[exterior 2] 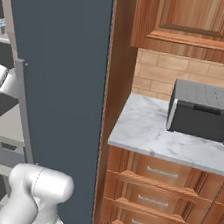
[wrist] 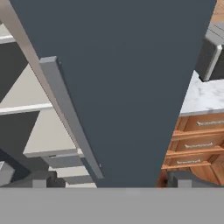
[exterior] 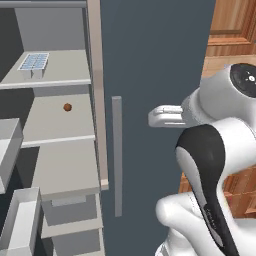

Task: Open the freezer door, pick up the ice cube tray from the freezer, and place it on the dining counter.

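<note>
Robot's hand (exterior: 155,116), fingers spread w/ nothing held, hangs near plain grey door's handle (exterior: 117,155); freezer (exterior: 60,165) stands open, ice cube tray (exterior: 34,62) sits on upper shelf (exterior: 62,75) — pick-up & carry to dining worktop left.

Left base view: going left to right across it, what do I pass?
Ice cube tray on the upper freezer shelf → small brown ball on the shelf below → grey bar handle on the closed slate-grey door → gripper, open → wood cabinets.
</note>
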### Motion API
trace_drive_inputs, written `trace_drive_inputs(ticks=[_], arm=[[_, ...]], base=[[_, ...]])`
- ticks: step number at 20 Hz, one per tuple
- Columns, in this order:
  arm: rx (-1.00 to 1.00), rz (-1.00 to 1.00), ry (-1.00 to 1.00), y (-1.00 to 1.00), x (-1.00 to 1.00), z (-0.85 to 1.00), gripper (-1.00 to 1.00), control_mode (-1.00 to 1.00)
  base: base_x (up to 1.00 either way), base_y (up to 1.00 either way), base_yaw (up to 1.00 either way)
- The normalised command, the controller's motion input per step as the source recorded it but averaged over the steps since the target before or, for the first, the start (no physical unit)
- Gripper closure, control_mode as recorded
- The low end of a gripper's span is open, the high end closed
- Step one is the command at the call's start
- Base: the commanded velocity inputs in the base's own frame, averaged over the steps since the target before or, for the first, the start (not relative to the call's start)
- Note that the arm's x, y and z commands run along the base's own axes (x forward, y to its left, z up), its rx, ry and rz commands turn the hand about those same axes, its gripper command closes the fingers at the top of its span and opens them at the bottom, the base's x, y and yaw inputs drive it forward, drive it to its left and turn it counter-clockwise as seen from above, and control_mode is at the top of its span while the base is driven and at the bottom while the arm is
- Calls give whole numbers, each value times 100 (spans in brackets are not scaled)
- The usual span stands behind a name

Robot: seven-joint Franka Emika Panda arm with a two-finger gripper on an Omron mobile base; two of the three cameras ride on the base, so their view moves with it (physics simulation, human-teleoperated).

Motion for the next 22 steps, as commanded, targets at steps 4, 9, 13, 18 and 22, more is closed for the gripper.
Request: trace_drive_inputs(ticks=[4, 9, 13, 18, 22], arm=[[0, 0, 4, -82, -42, 0, -100, -100], [0, -1, 8, -73, -4, 0, -100, -100], [-2, 0, 2, -53, 0, -7, -100, -100], [-6, 1, -1, -7, -4, -9, -100, -100], [-1, 0, 0, 1, -4, 0, -100, 100]], base=[[0, 0, 0], [0, 0, 0], [0, 0, 0], [0, 0, 0], [-21, 55, 0]])
